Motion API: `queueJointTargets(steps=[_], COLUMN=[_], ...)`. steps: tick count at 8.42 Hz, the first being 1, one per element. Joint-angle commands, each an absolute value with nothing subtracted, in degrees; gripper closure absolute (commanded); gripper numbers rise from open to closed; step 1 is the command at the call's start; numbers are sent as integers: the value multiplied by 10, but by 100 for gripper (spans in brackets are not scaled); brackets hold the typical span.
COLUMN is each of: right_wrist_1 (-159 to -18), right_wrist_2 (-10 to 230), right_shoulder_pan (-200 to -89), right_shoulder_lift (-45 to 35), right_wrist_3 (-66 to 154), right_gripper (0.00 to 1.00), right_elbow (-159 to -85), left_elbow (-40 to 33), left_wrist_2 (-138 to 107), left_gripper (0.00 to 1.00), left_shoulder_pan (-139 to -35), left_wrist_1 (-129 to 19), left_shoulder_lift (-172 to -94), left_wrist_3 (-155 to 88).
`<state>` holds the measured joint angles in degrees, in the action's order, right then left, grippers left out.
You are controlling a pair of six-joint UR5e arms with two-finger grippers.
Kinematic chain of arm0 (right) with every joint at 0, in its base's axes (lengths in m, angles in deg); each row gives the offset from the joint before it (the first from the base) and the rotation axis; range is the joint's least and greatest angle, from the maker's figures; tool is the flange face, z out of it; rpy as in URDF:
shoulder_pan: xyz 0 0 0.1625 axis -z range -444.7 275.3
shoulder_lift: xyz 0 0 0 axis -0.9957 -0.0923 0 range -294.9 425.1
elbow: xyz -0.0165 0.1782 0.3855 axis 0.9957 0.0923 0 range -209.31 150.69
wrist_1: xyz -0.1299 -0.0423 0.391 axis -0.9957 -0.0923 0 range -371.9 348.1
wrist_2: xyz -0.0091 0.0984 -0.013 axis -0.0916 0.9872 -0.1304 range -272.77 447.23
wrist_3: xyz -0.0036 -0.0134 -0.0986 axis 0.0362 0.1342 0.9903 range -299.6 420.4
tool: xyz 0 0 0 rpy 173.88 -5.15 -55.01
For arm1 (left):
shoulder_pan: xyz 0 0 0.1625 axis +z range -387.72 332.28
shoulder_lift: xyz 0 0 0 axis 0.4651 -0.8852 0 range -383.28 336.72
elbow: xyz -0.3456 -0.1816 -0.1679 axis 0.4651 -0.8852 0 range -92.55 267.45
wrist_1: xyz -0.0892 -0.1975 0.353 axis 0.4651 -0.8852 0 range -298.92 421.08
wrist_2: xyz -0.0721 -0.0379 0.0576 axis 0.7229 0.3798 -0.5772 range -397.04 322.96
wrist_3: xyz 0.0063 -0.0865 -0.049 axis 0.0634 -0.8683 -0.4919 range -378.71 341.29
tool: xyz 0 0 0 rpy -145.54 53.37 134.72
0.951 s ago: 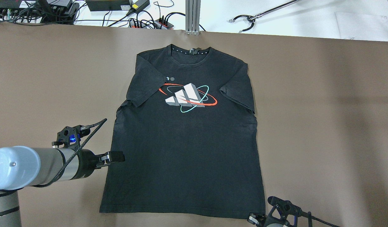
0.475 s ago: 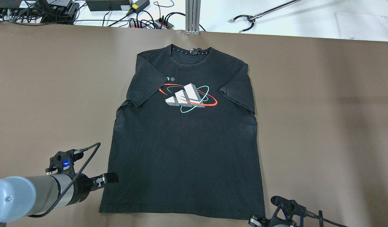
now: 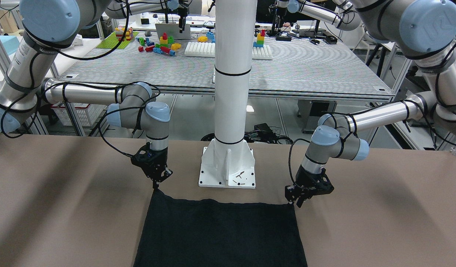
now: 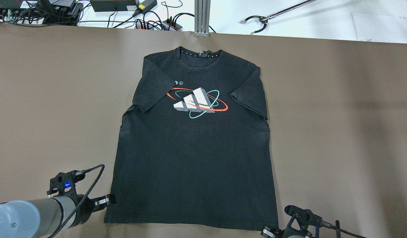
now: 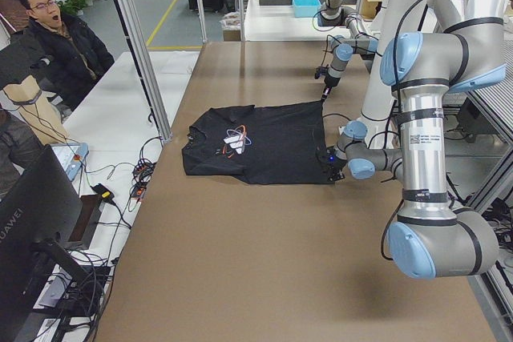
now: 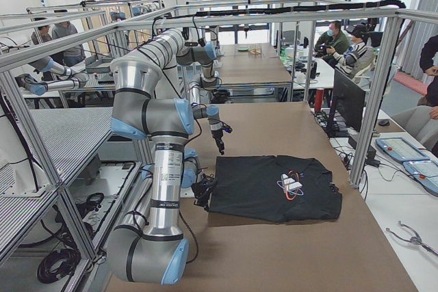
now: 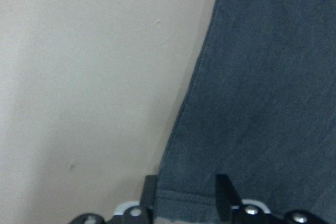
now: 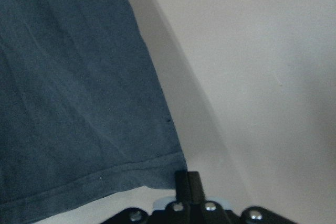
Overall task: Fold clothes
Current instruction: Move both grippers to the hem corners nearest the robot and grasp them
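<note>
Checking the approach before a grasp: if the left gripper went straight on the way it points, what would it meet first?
Probably the hem corner of the black T-shirt, lying between the open left gripper's fingers, then the table; depth is unclear.

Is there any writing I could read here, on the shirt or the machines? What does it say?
"HUAWEI": back of the black monitor.
"UR": logo on a blue joint cap.
T-shirt: the chest print is a picture without words; the neck label is too small to read.
Arm sticker: blurred.
</note>
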<state>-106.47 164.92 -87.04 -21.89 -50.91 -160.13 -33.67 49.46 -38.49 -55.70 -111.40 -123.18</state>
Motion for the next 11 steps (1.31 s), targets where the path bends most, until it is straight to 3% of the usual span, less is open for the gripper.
queueJointTargets(steps=[1, 5, 8, 10, 11], right_wrist_1=[-1065, -1065, -1065, -1065, -1065], right_wrist_2=[1649, 1648, 1649, 1649, 1650], right_shoulder_pan=[-870, -870, -870, -870, -872], right_shoulder_lift=[-218, -218, -217, -217, -217], right_wrist_3=[-509, -510, -510, -510, -510], right_gripper=[100, 100, 100, 100, 100], right_elbow=[-1601, -1601, -1602, -1604, -1606], left_elbow=[-325, -316, -315, -316, -321], left_wrist_2=[475, 472, 471, 471, 473], left_gripper=[54, 56, 68, 100, 100], left_shoulder_pan=[-352, -346, -344, -345, -347], left_wrist_1=[-556, -556, -557, -557, -557], left_shoulder_lift=[-1113, -1113, -1113, -1114, -1113], left_wrist_3=[-1251, -1258, -1259, -1260, -1259])
